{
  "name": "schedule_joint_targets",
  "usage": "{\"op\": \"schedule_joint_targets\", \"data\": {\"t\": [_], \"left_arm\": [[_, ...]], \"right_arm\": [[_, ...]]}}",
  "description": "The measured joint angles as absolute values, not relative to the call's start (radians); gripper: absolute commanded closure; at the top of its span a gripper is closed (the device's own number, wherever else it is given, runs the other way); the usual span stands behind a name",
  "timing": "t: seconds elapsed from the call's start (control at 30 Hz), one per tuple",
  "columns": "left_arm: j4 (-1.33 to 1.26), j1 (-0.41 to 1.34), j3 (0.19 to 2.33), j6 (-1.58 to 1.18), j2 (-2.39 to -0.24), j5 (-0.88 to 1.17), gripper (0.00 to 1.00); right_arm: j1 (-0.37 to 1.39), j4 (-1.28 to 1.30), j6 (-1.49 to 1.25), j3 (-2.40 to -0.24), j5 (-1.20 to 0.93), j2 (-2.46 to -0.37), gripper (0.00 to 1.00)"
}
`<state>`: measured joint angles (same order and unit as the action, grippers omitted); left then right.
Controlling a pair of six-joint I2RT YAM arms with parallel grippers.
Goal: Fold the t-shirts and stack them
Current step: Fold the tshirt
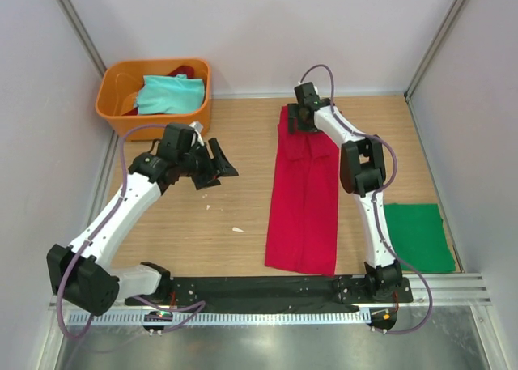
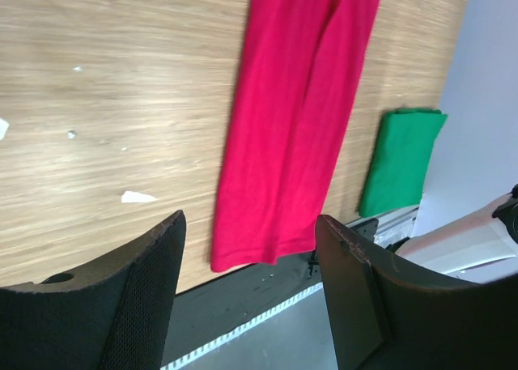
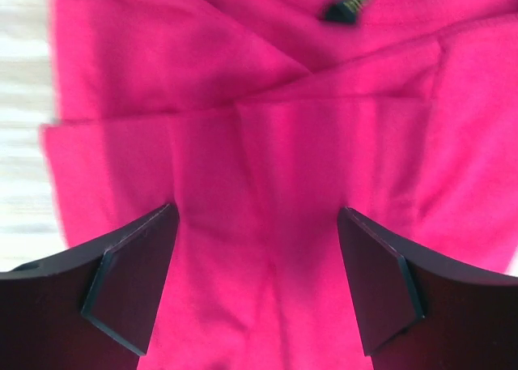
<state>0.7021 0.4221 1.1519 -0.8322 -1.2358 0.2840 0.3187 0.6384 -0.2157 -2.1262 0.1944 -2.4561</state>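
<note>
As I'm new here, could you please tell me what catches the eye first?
A long red t-shirt, folded lengthwise, lies mid-table, with the right gripper at its far end. An orange bin of clothes sits far left; a folded green t-shirt lies near right.

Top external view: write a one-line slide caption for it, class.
Right claw at the far end of a lengthwise-folded red t-shirt; folded green t-shirt at right, orange bin far left.

Beneath the right tool (image 1: 298, 123), the red shirt's (image 1: 303, 200) far end was hidden. Ahead of that tool a dark tag (image 3: 350, 3) was too blurred to read, and the shirt ran off the wrist view.
</note>
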Motion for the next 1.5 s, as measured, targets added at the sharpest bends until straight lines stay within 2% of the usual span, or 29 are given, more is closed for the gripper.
{"op": "schedule_joint_targets", "data": {"t": [0.33, 0.43, 0.53, 0.67, 0.8, 1.03, 1.17, 1.33, 1.5], "left_arm": [[0.727, 0.286, 1.1, -0.755, -1.276, 0.383, 0.34], [0.726, 0.283, 1.081, -0.749, -1.288, 0.405, 0.34], [0.724, 0.283, 1.055, -0.749, -1.287, 0.422, 0.33], [0.715, 0.283, 1.005, -0.75, -1.274, 0.434, 0.32], [0.669, 0.319, 0.901, -0.79, -1.223, 0.448, 0.33], [0.515, 0.538, 0.711, -0.964, -1.177, 0.434, 0.38], [0.459, 0.647, 0.693, -1.046, -1.198, 0.392, 0.38], [0.403, 0.743, 0.679, -1.143, -1.176, 0.312, 0.38], [0.391, 0.782, 0.636, -1.206, -1.132, 0.27, 0.38]], "right_arm": [[0.424, 0.581, -0.205, -2.479, 0.233, -2.686, 0.12], [0.447, 0.554, -0.236, -2.508, 0.234, -2.704, 0.1], [0.458, 0.557, -0.273, -2.545, 0.231, -2.708, 0.0], [0.451, 0.585, -0.295, -2.556, 0.252, -2.673, 0.0], [0.428, 0.674, -0.299, -2.369, 0.241, -2.465, 0.0], [0.31, 0.741, -0.375, -1.781, 0.068, -1.834, 0.0], [0.247, 0.734, -0.38, -1.475, 0.039, -1.589, 0.0], [0.383, 0.743, -0.383, -1.246, 0.064, -1.544, 0.0], [0.514, 0.728, -0.405, -1.158, 0.084, -1.545, 0.0]]}}
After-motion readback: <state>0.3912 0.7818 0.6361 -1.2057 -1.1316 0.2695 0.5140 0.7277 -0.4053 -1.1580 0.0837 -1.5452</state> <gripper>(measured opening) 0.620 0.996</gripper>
